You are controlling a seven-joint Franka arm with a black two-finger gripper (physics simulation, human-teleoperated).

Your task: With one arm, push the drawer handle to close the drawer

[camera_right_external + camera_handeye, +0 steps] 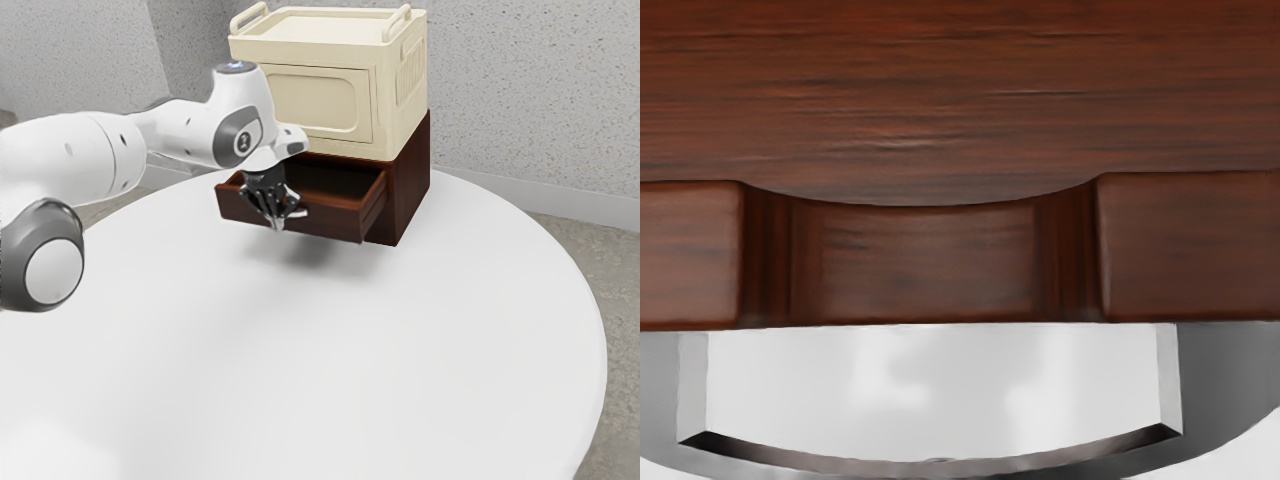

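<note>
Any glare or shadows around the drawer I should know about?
Exterior view: soft shadow on the table under the drawer, whose inside looks dark; the table washes out toward the lower-left corner. Wrist view: faint sheen on the wood, soft bright patches framed by the metal handle.

Arm (70,165): glossy white shells, rounded. Near joint at the exterior view's left: dark grey housing (40,218), white round cap (54,270). Small dark screw spots on the shell. Far end: grey oval panel (243,141), bluish spot (236,65) on top. Gripper (277,217) black, angular.
</note>
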